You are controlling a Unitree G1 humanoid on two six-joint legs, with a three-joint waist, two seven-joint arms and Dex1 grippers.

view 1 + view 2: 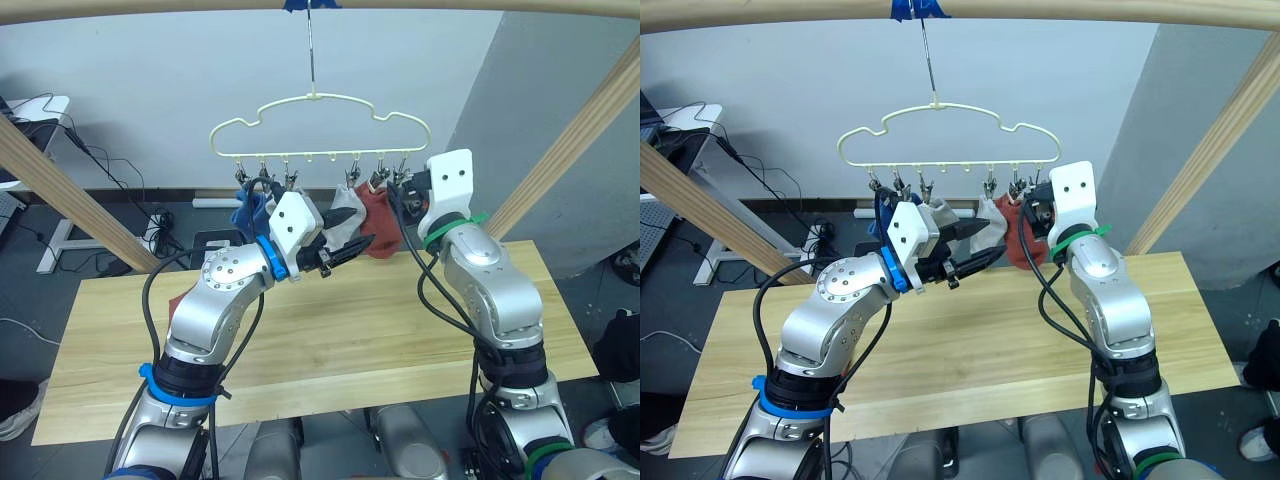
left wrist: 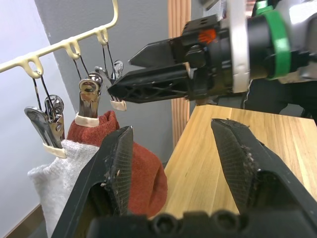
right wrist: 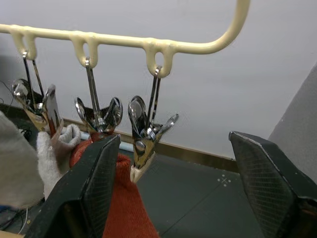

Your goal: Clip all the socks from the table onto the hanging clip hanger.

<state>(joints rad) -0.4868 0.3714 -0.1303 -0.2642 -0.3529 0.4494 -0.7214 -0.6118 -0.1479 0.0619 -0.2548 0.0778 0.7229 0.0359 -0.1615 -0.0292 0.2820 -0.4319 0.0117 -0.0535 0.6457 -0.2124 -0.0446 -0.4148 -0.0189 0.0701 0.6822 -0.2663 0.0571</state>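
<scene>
The pale yellow-cream cloud-shaped wire clip hanger (image 1: 318, 128) hangs by its thin hook from the round wooden pole (image 1: 150, 12) above the long light plank table (image 1: 330, 345). A blue sock (image 1: 248, 212), a light grey sock (image 1: 346, 222) and a rust-red sock (image 1: 380, 222) hang from its metal clips. Left gripper (image 1: 350, 236): jaws released, raised beside the grey and red socks. Right gripper (image 2: 119, 77): jaws released, at the empty end clip (image 3: 144, 144), not gripping it
</scene>
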